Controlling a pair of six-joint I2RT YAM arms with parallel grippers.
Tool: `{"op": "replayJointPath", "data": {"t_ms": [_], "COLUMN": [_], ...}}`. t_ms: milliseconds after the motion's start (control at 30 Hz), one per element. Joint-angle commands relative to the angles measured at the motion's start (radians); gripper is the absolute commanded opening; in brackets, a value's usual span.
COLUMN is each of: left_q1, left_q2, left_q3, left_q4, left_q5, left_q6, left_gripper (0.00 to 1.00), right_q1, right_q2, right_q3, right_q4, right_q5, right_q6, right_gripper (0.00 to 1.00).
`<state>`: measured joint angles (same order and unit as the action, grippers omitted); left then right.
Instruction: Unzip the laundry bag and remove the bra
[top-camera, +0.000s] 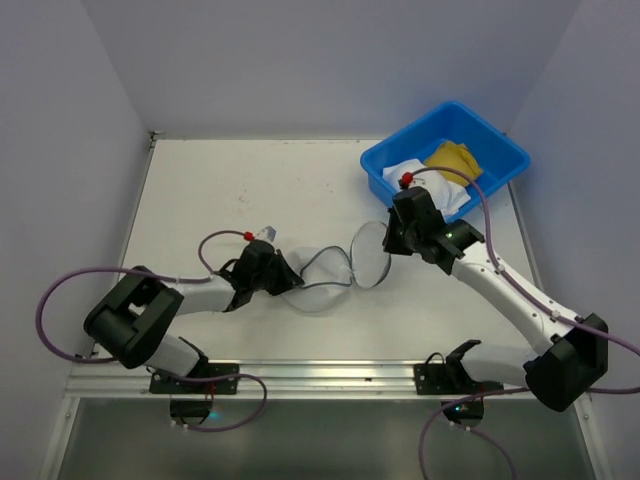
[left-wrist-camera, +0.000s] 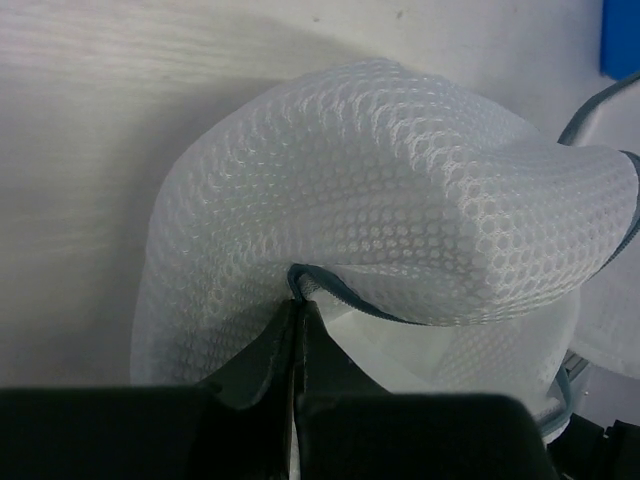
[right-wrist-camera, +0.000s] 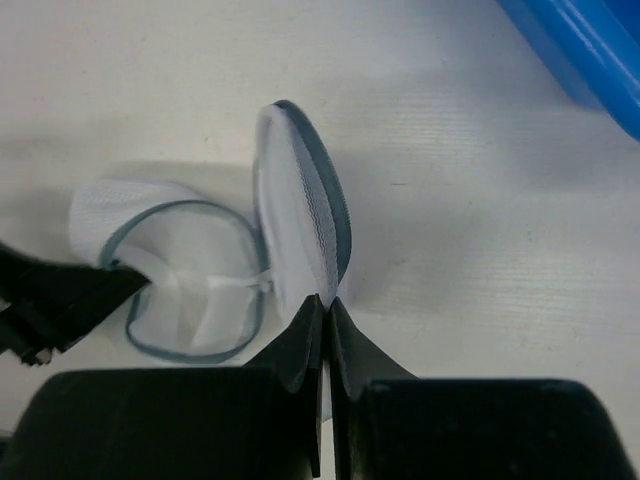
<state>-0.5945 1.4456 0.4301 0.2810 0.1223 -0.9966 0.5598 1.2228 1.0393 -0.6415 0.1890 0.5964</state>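
The laundry bag (top-camera: 335, 275) lies open like a clamshell at the table's middle, white mesh with a dark bluish zipper rim. My left gripper (top-camera: 288, 280) is shut on the rim of the left half (left-wrist-camera: 400, 200), pinching the zipper edge (left-wrist-camera: 298, 305). My right gripper (top-camera: 388, 243) is shut on the rim of the right half (right-wrist-camera: 300, 200), which stands upright on edge (right-wrist-camera: 328, 303). White fabric with a strap (right-wrist-camera: 215, 285) shows inside the flat left half; I cannot tell whether it is the bra.
A blue plastic tub (top-camera: 410, 130) stands at the back right, just behind my right gripper, with a white cloth (top-camera: 425, 175) and a yellow cloth (top-camera: 455, 158) in it. Its edge shows in the right wrist view (right-wrist-camera: 590, 50). Walls enclose the table.
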Motion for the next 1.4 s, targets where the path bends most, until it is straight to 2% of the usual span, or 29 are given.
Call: {"op": "replayJointPath", "data": {"t_ms": [0, 167, 267, 333, 500, 667, 800, 900, 1000, 1200, 1233, 1267, 1300, 1367], "left_q1": [-0.062, -0.106, -0.120, -0.123, -0.125, -0.123, -0.123, -0.122, -0.122, -0.120, -0.120, -0.120, -0.119, -0.117], "left_q2": [0.106, 0.191, 0.211, 0.210, 0.164, 0.142, 0.121, 0.090, 0.039, -0.129, -0.151, -0.186, -0.201, -0.243], "left_q3": [0.079, 0.165, 0.164, 0.156, 0.112, 0.091, 0.055, 0.038, 0.021, 0.006, 0.007, 0.007, 0.001, -0.002], "left_q4": [0.073, 0.104, 0.124, 0.127, 0.118, 0.101, 0.107, 0.083, 0.040, -0.115, -0.134, -0.146, -0.163, -0.178], "left_q5": [-0.027, -0.018, -0.012, -0.015, -0.029, -0.035, -0.039, -0.059, -0.078, -0.191, -0.216, -0.226, -0.237, -0.242], "left_q6": [-0.045, -0.071, -0.083, -0.085, -0.083, -0.073, -0.077, -0.065, -0.050, -0.016, -0.010, -0.005, 0.001, -0.002], "left_gripper": [0.00, 0.00, 0.00, 0.00, 0.00, 0.00, 0.00, 0.00, 0.06, 0.26, 0.36, 0.42, 0.55, 0.65], "right_q1": [0.093, 0.250, 0.293, 0.298, 0.308, 0.318, 0.316, 0.315, 0.308, 0.304, 0.304, 0.304, 0.304, 0.304], "right_q2": [0.004, 0.139, 0.204, 0.268, 0.407, 0.468, 0.488, 0.506, 0.514, 0.512, 0.515, 0.517, 0.518, 0.517], "right_q3": [0.088, 0.191, 0.183, 0.170, 0.142, 0.050, -0.047, -0.097, -0.120, -0.133, -0.136, -0.139, -0.142, -0.151], "right_q4": [-0.087, -0.066, 0.025, 0.110, 0.216, 0.403, 0.570, 0.623, 0.678, 0.695, 0.698, 0.703, 0.712, 0.717], "right_q5": [0.041, -0.019, -0.074, -0.150, -0.183, -0.365, -0.424, -0.445, -0.467, -0.450, -0.456, -0.456, -0.457, -0.459], "right_q6": [-0.070, -0.066, -0.049, -0.027, 0.000, 0.029, 0.085, 0.115, 0.131, 0.125, 0.125, 0.128, 0.132, 0.132], "right_gripper": [0.00, 0.00, 0.00, 0.00, 0.00, 0.00, 0.00, 0.00, 0.00, 0.00, 0.00, 0.00, 0.00, 0.00]}}
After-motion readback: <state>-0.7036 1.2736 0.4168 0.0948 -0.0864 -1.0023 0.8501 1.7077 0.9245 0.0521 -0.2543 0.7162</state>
